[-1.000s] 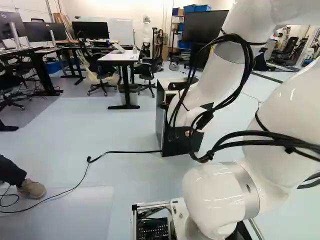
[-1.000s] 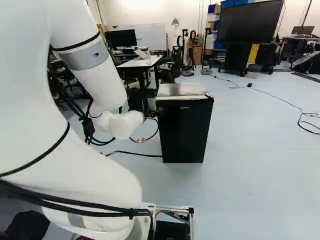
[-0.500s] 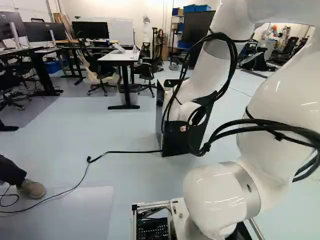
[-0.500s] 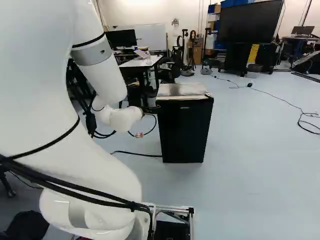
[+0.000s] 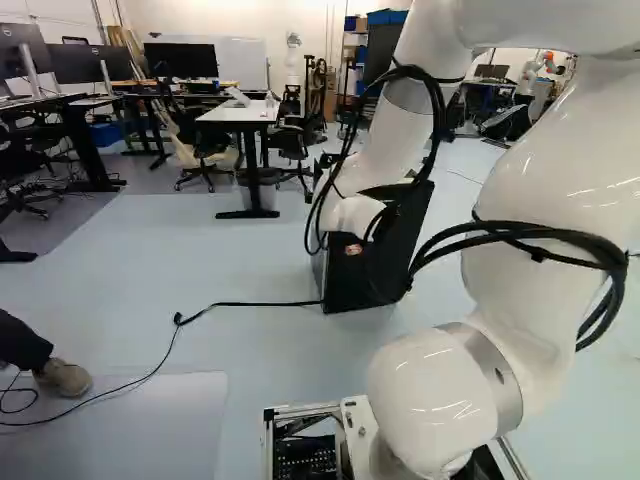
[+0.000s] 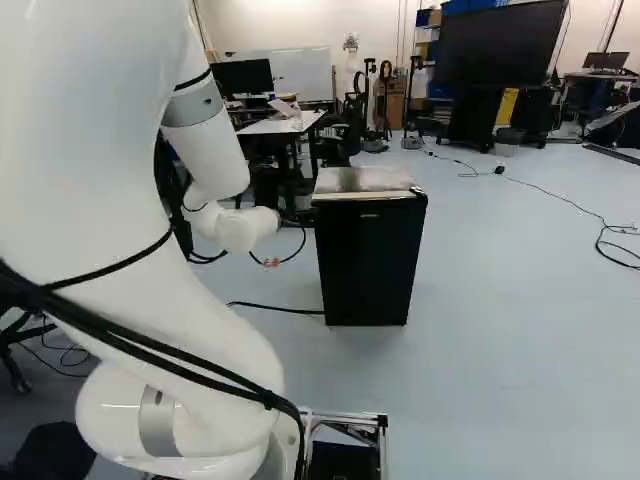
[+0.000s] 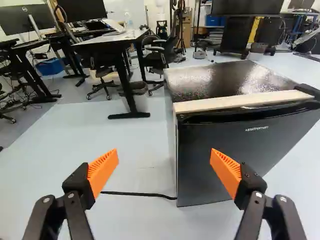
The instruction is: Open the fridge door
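The gripper [image 7: 165, 172] is wide open, holding nothing. The door [image 7: 235, 155] lies ahead, mostly to its right; the upright edge [image 7: 179, 160], probably the opening side, lies ahead between the fingers [image 7: 103, 171].

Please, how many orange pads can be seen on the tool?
2, facing each other on the tool in the wrist view: one pad shows against the floor, the other pad against the fridge.
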You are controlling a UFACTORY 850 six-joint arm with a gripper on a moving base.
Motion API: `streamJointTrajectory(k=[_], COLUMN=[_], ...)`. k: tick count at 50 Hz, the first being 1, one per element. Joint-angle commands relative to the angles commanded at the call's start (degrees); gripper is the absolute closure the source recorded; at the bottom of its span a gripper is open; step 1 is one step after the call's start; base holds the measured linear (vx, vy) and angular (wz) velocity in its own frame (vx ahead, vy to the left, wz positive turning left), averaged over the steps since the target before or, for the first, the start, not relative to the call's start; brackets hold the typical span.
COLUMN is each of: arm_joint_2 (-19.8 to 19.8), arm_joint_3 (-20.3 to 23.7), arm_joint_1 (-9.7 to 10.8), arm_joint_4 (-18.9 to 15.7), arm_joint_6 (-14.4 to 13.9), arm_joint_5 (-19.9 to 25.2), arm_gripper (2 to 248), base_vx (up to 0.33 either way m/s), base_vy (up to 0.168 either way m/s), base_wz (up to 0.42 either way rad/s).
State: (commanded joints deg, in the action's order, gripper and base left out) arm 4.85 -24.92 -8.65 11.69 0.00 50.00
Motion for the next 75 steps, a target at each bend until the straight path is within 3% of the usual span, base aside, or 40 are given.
streamJointTrajectory(k=[32, 75], arm_joint_2=[2.69, 11.96], arm_joint_3=[-2.91, -7.09], arm_joint_1=[-5.89, -13.61], arm_joint_4=[11.09, 25.86], arm_joint_6=[0.0, 0.0], arm_joint_5=[0.98, 9.4], arm_gripper=[3, 3], base_vx=[0.0, 0.0], base_vy=[0.0, 0.0], base_wz=[0.0, 0.0])
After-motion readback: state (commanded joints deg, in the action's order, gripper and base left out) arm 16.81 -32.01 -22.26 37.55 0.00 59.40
